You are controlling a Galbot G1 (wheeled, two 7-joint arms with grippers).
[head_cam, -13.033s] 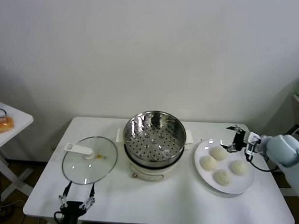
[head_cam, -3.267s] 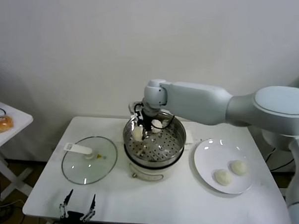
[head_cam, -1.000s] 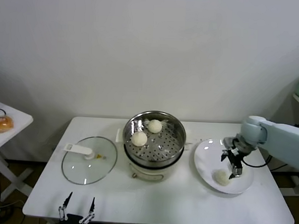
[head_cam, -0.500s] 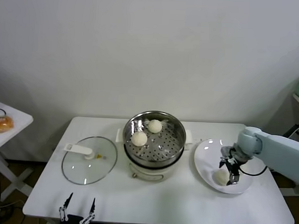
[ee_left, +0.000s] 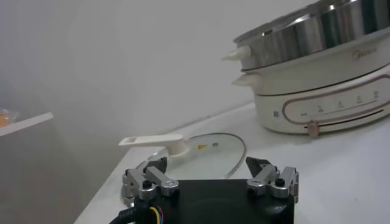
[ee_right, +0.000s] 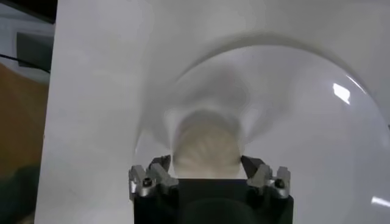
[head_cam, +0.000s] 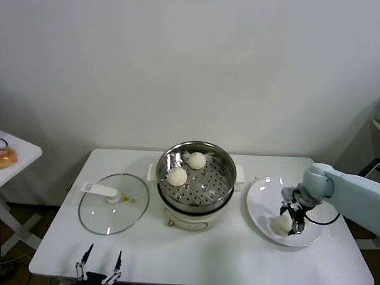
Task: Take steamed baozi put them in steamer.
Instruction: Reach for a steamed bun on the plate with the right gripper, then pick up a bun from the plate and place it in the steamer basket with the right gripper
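Observation:
The steamer [head_cam: 196, 180] stands mid-table with two steamed baozi inside, one at the back [head_cam: 197, 160] and one on the left [head_cam: 176, 176]. Another baozi [head_cam: 280, 224] [ee_right: 206, 148] lies on the white plate [head_cam: 266, 196]. My right gripper [head_cam: 292, 220] [ee_right: 206, 163] is down over that baozi, open, its fingertips [ee_right: 161, 163] flanking the bun's sides; the bun rests on the plate. My left gripper [head_cam: 99, 265] [ee_left: 207, 164] is parked open at the table's front edge, holding nothing. The steamer [ee_left: 317, 36] also shows in the left wrist view.
A glass lid [head_cam: 113, 203] [ee_left: 210, 149] with a white handle lies left of the steamer. An orange-brown bun [head_cam: 4, 156] sits on a side table at far left. The plate [ee_right: 317, 122] lies near the table's right end.
My right gripper has come down onto the front baozi and its fingers have drawn slightly inward. The two buns in the steamer have not moved.

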